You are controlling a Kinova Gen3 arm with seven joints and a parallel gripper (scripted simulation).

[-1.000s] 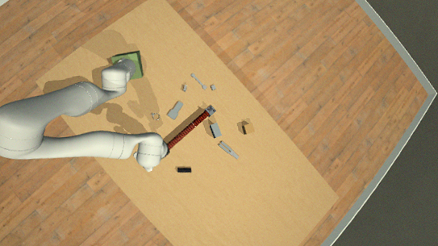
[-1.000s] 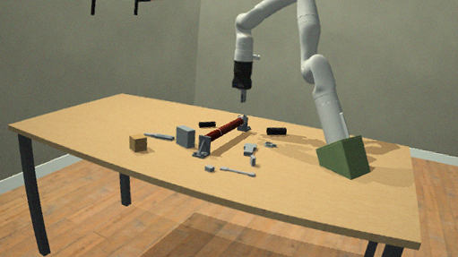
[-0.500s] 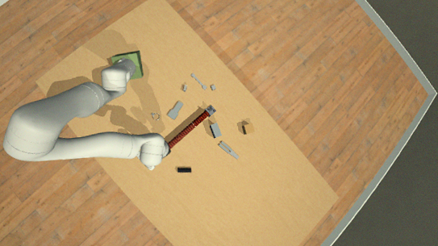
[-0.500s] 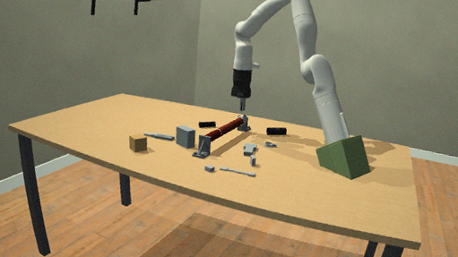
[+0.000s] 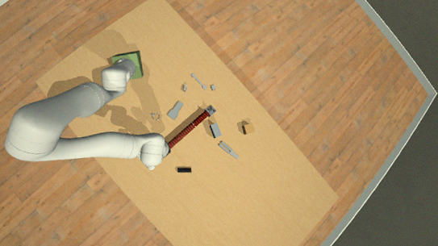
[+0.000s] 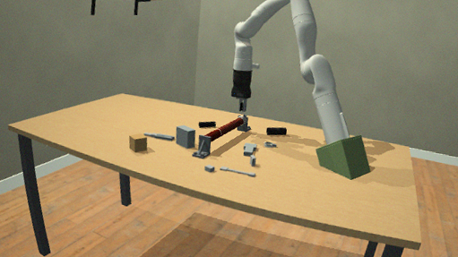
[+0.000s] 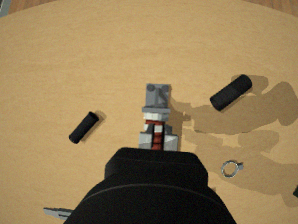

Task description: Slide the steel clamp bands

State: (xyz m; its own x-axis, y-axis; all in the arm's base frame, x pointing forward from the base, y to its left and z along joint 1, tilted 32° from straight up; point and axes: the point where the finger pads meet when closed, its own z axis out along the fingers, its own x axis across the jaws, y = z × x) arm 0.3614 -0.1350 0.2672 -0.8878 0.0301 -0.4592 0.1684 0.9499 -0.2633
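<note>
The dark red ribbed hose (image 5: 188, 127) lies level above the table between two grey end brackets (image 6: 203, 147) (image 6: 244, 124). It also shows in the side view (image 6: 222, 130) and partly in the wrist view (image 7: 156, 137). The steel clamp bands are too small to make out. My gripper (image 6: 241, 104) hangs straight down a little above the hose's far end, next to the far bracket (image 7: 157, 96). Its fingers stand slightly apart with only air between them, the hose showing below. In the top view my wrist (image 5: 154, 149) hides the fingers.
Two black cylinders (image 6: 207, 124) (image 6: 276, 131) lie either side of the far bracket. A grey block (image 6: 185, 136), tan cube (image 6: 137, 143), small ring (image 6: 270, 144), wrench (image 6: 237, 171) and small grey parts lie around the hose. My green base (image 6: 344, 155) stands at the right.
</note>
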